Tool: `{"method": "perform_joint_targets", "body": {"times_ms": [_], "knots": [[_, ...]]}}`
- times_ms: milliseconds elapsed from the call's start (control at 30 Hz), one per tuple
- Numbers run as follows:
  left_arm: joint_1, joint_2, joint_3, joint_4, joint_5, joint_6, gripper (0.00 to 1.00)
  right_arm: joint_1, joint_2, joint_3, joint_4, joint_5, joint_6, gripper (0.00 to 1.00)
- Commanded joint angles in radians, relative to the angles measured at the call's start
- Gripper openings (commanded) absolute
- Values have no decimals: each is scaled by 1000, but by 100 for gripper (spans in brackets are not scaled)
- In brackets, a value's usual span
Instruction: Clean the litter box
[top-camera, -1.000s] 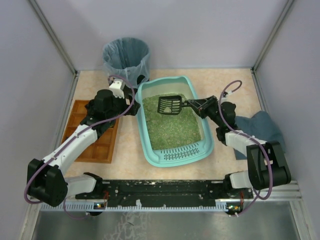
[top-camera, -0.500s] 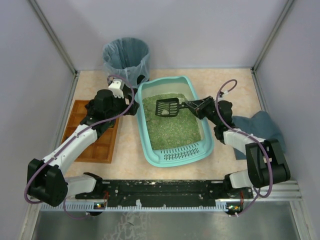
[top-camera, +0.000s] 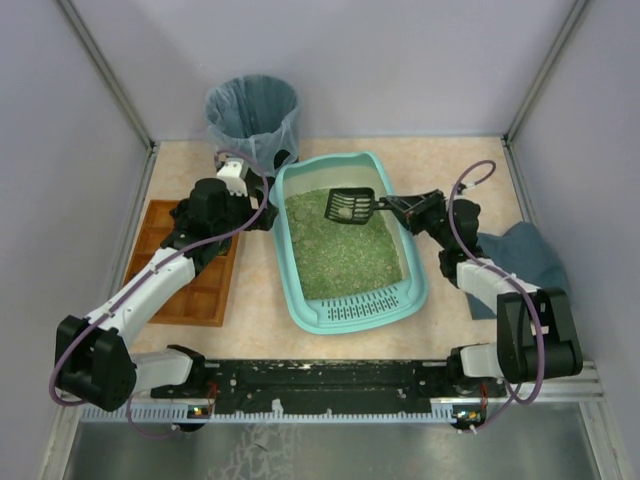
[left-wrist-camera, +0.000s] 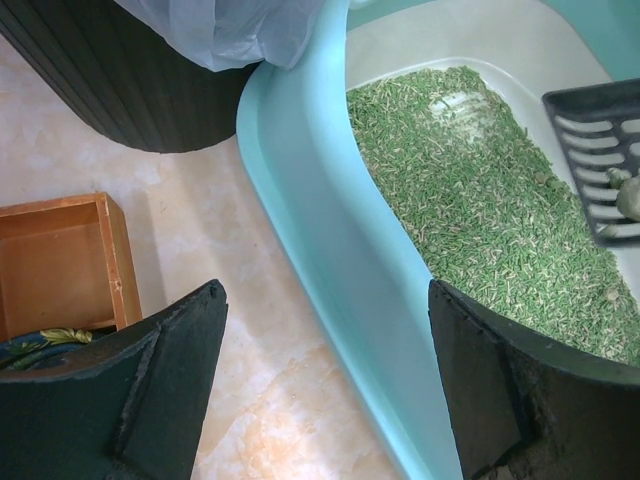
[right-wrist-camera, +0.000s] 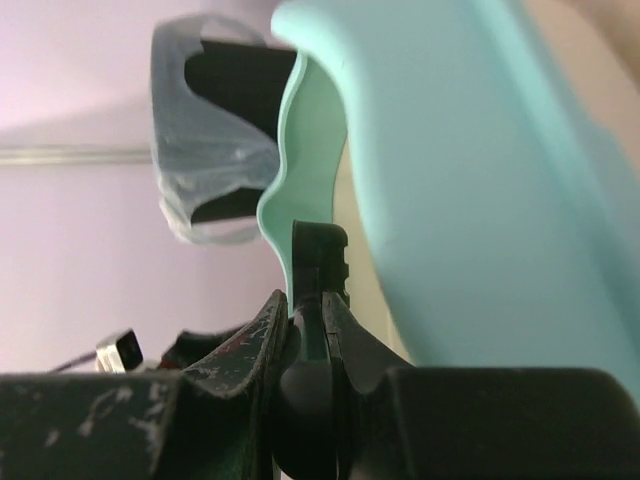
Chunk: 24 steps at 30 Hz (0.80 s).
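Between clamped right jaws, holding scoop (top-camera: 349, 206) over litter box (top-camera: 355, 312) to sift; hovering beside its rim with spread left jaws.

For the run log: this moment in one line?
right gripper: shut on scoop | scoop: over litter box | left gripper: open beside its rim

A bagged black bin (top-camera: 232, 122) stands far left, a wooden tray (top-camera: 205, 295) nearer, perhaps a cloth (top-camera: 525, 255) right.

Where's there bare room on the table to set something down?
Bare table: the far right corner beyond the cloth, and the near strip between the litter box and the arm bases. Crowded: far left, around bin, wooden tray and left arm.
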Motion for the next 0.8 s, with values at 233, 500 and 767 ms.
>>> {"method": "perform_joint_targets", "body": {"times_ms": [233, 500, 767], "knots": [[5, -4, 0, 46, 38, -7, 86, 87, -33, 111, -73, -30, -78, 0], [10, -16, -1, 45, 21, -2, 86, 68, -48, 89, -46, -38, -44, 0], [47, -32, 6, 31, 2, -37, 87, 69, -57, 95, -62, -26, -25, 0]]}}
